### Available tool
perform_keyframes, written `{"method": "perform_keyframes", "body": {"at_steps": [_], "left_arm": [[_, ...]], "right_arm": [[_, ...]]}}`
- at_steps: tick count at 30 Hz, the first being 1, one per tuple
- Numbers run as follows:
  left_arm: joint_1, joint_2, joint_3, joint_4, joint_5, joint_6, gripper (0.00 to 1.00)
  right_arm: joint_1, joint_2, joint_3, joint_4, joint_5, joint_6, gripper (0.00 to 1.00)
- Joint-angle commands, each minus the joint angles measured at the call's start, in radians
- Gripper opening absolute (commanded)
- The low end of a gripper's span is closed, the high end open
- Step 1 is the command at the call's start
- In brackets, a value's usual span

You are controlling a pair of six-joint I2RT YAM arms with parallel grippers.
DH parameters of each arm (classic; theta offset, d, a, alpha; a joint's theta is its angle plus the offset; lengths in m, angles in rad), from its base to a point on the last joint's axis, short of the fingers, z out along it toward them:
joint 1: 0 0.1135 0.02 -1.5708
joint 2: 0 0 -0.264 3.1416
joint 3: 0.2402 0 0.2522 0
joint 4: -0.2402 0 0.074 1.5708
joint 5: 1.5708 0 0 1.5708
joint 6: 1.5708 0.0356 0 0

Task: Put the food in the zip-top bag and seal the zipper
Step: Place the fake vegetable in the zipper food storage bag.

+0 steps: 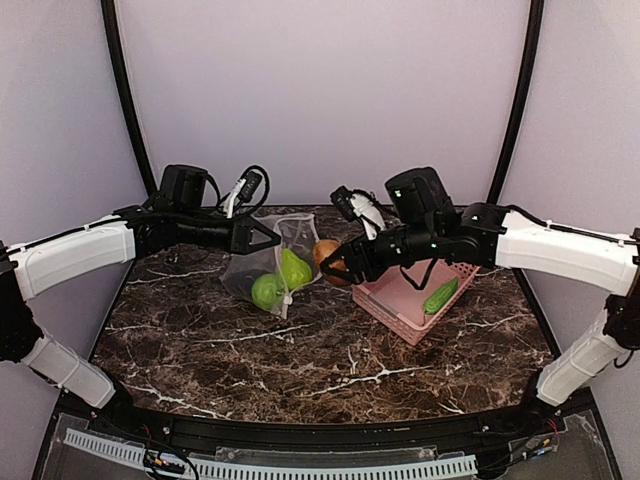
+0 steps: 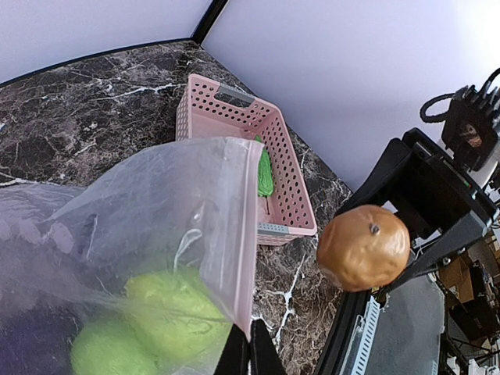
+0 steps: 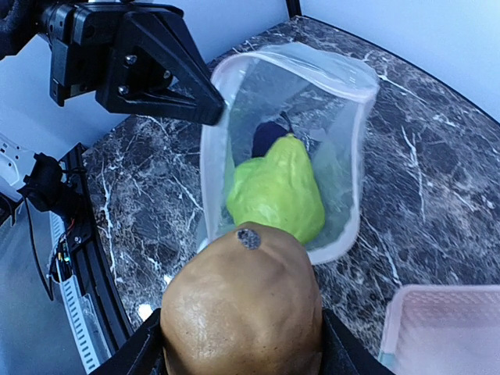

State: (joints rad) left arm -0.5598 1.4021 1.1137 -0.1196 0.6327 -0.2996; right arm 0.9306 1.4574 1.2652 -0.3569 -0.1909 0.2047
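Note:
My left gripper (image 1: 270,237) is shut on the pink zipper (image 2: 247,226) edge of the zip-top bag (image 1: 262,268), holding its mouth (image 3: 353,148) open above the table. Inside the bag lie a green pear (image 3: 277,191), a round green fruit (image 1: 267,291) and a dark purple eggplant (image 3: 269,134). My right gripper (image 1: 336,264) is shut on the brown potato-like lump (image 3: 242,312), which hangs just right of the bag's mouth and outside it. The lump (image 2: 364,246) also shows in the left wrist view, apart from the bag.
A pink slotted basket (image 1: 395,300) stands right of the bag under my right arm, with a green cucumber-like piece (image 1: 440,295) inside. Cables and plugs (image 1: 243,188) lie at the front edge of the marble table (image 1: 300,360).

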Motion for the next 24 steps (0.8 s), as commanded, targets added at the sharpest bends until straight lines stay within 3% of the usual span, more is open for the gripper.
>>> {"method": "perform_keyframes", "body": {"at_steps": [1, 16, 24], "left_arm": [[0.003, -0.025, 0.005, 0.031, 0.021, -0.001, 0.01], [0.003, -0.024, 0.006, 0.038, 0.042, -0.005, 0.01], [0.003, -0.026, 0.005, 0.038, 0.044, -0.008, 0.01]], "right_arm": [[0.043, 0.104, 0.098, 0.106, 0.029, 0.017, 0.52], [0.077, 0.411, 0.35, 0.122, 0.317, 0.006, 0.53], [0.076, 0.479, 0.407, 0.115, 0.362, 0.003, 0.66]]}}
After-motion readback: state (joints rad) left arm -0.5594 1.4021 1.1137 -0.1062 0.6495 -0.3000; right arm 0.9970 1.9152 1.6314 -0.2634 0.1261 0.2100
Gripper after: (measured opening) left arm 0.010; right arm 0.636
